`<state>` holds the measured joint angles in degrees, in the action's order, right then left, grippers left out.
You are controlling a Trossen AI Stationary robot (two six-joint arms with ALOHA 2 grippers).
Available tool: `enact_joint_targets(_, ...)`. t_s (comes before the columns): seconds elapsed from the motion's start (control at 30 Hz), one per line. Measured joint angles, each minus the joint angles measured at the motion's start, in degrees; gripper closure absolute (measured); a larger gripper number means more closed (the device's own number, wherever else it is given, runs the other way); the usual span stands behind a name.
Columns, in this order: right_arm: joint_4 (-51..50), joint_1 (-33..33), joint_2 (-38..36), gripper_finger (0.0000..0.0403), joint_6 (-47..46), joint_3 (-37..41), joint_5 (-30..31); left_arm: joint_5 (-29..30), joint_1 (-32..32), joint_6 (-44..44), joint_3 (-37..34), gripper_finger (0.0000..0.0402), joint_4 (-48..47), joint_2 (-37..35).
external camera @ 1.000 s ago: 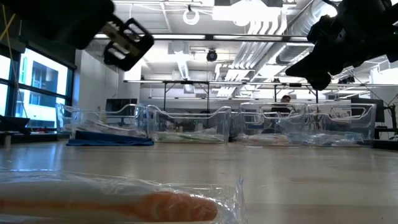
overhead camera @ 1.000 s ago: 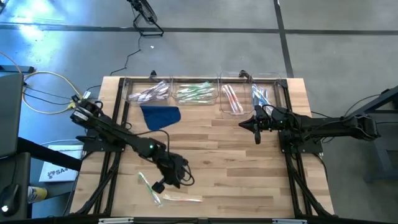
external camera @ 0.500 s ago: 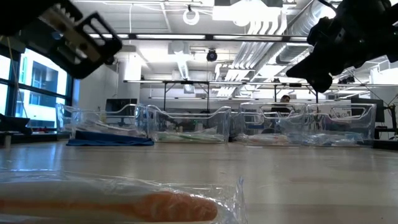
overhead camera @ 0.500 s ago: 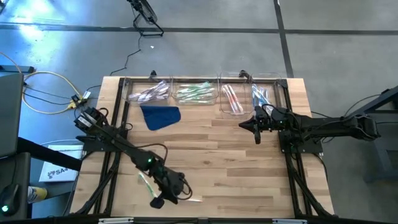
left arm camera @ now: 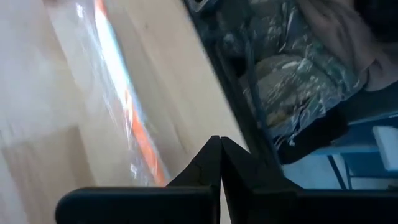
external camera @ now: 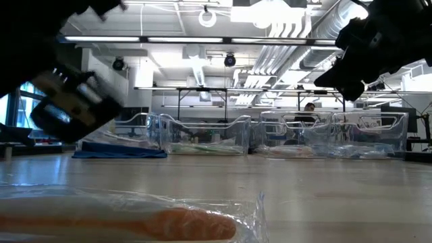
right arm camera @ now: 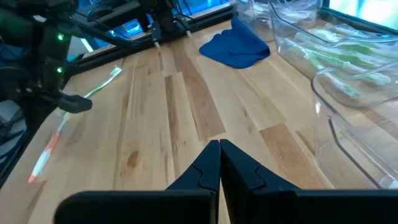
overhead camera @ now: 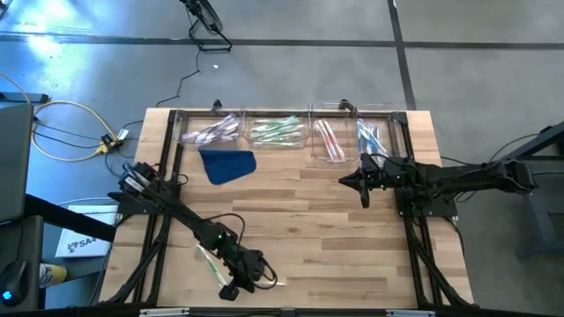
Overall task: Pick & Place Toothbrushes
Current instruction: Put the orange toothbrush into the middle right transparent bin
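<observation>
Two wrapped toothbrushes lie flat on the table near its front edge: a green one (overhead camera: 204, 260) (right arm camera: 102, 86) and an orange-pink one (overhead camera: 264, 282) (left arm camera: 124, 99) (external camera: 135, 223). More toothbrushes fill the clear bins (overhead camera: 278, 132) along the far edge. My left gripper (overhead camera: 228, 290) (left arm camera: 220, 140) is shut and hangs a little above the table between the two loose brushes, close to the front edge, with the orange-pink brush just ahead of its fingertips. My right gripper (overhead camera: 343, 180) (right arm camera: 219, 144) is shut and hovers in front of the right-hand bins.
A blue cloth (overhead camera: 227, 165) (right arm camera: 239, 46) lies at the far left, in front of the bins. Several clear bins (external camera: 202, 138) line the far edge. Bare wooden tabletop (overhead camera: 317, 238) spreads across the middle. The table's front edge (left arm camera: 217, 68) runs right beside my left gripper.
My left gripper has moved toward the table's near edge and down, rolling about its own axis, and now hangs low beside the orange-pink toothbrush. It has stayed shut. The toothbrushes have not moved.
</observation>
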<state>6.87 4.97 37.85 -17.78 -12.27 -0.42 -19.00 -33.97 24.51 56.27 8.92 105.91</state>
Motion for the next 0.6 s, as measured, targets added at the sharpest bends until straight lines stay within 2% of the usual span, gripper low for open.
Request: enact_joint_targets(0.6,0.6,-2.1,0.0,0.0401,-0.2,0.0,2.0,2.1,0.6,3.4,0.0,0.0401,-2.6,3.5)
